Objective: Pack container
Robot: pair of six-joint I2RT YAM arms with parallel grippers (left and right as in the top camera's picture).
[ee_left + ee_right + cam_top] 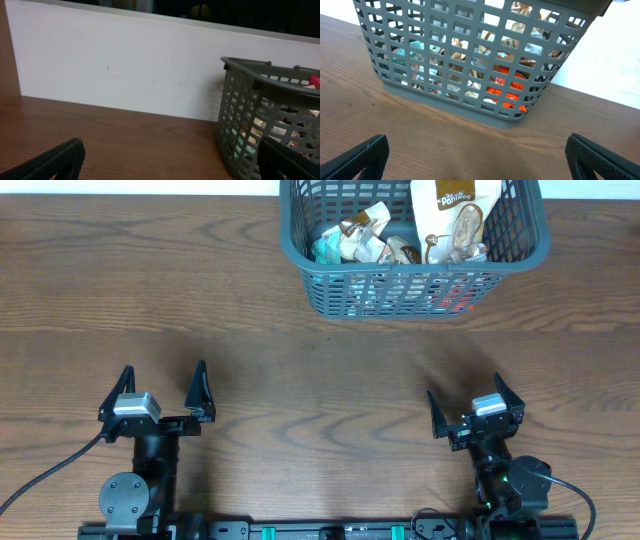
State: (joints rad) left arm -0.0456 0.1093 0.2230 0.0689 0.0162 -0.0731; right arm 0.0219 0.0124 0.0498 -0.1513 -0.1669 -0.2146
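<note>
The dark grey-blue latticed container (300, 252) stands at the table's far edge, right of centre. It holds several snack packets, among them a tall white and brown bag (455, 215) and crumpled small packets (355, 240). It also shows in the left wrist view (240, 125) at the right, and fills the top of the right wrist view (395, 85), with orange packets behind its slots. My left gripper (162, 388) is open and empty near the front left. My right gripper (466, 402) is open and empty near the front right, well short of the container.
The brown wooden table (250, 350) stretches between the grippers and the container. A white wall (125, 65) rises behind the table's far edge. Black cables run from both grippers out towards the picture's edges.
</note>
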